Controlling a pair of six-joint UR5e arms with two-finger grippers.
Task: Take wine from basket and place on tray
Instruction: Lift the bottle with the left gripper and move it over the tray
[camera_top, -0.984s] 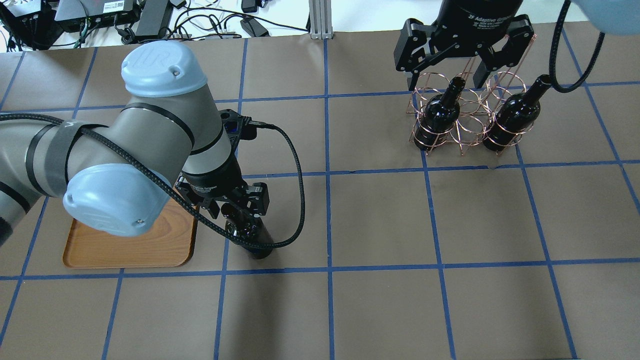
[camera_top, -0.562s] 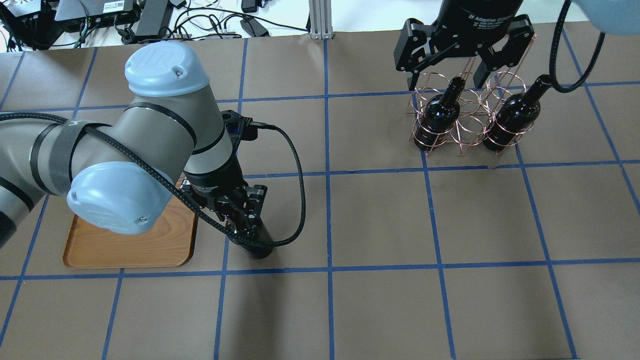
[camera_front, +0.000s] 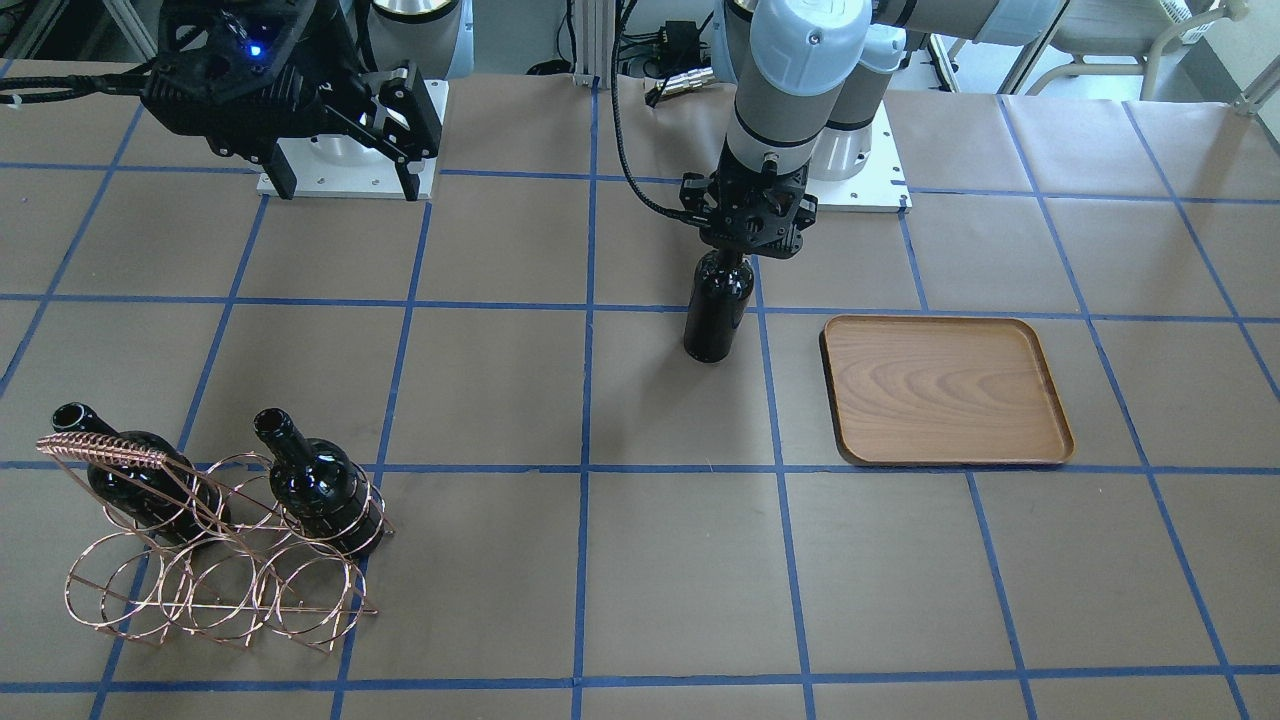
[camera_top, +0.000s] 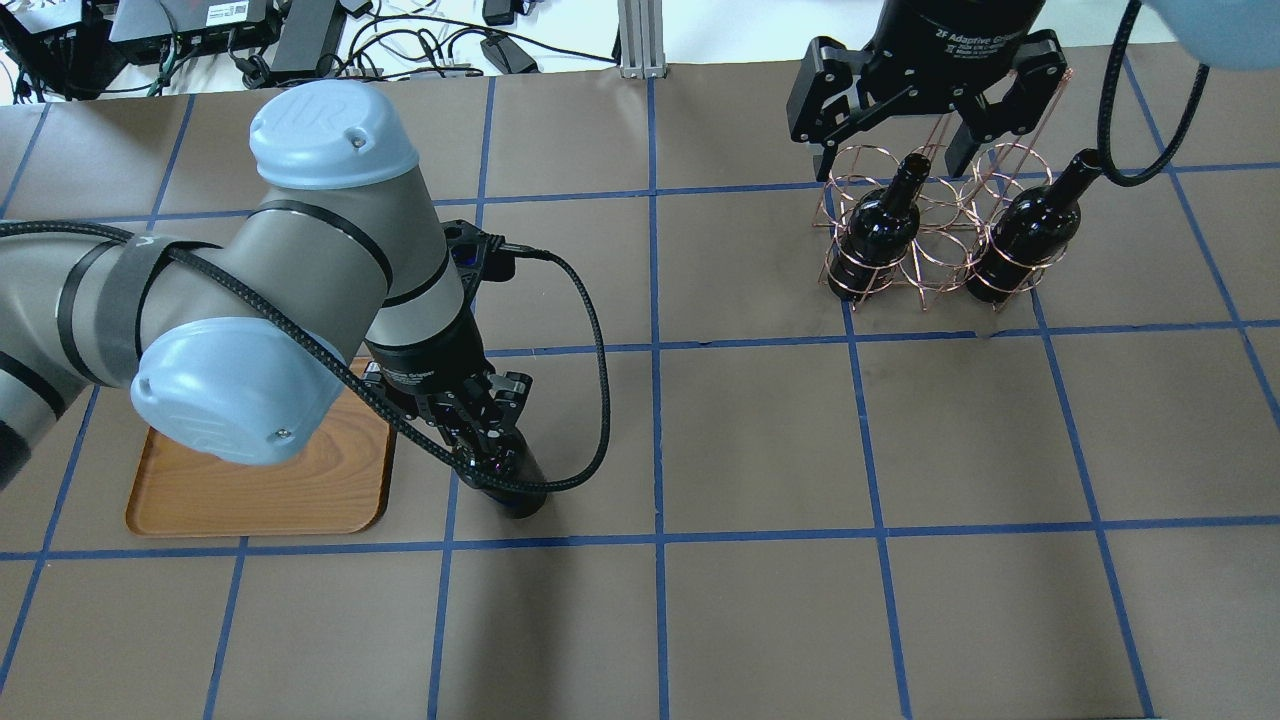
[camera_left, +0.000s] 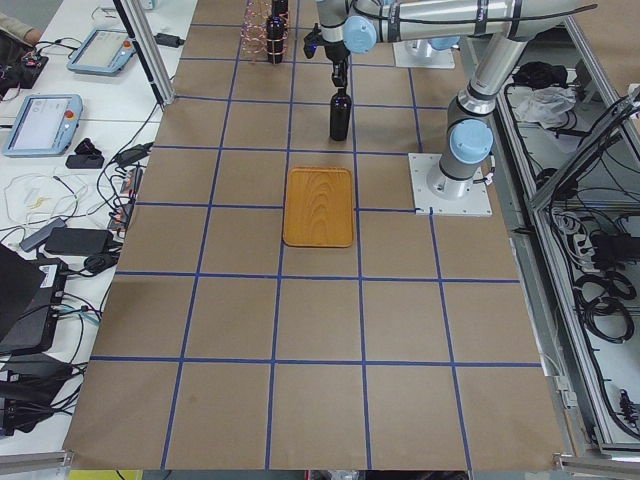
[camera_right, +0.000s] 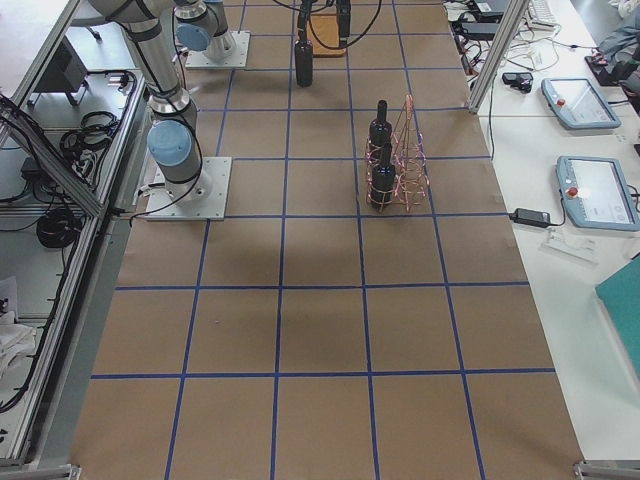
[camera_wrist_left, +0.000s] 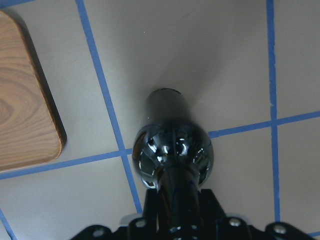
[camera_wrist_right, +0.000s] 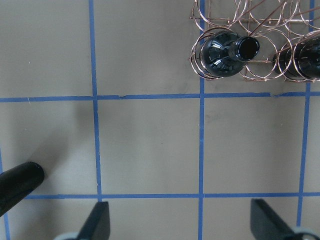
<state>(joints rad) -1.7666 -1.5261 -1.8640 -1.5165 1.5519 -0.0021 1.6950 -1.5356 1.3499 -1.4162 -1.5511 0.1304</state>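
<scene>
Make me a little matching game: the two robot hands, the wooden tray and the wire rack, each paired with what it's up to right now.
1. left hand
2. right hand
3. tray
4. basket

A. open, gripping nothing
B. holds two bottles
C. shut on the neck of the wine
D. bare wood, nothing on it

Pairs: 1-C, 2-A, 3-D, 4-B

Brown blue-gridded table (camera_front: 680, 560) with tray (camera_front: 945, 390), basket (camera_front: 215, 585), upright wine (camera_front: 715, 310).
</scene>
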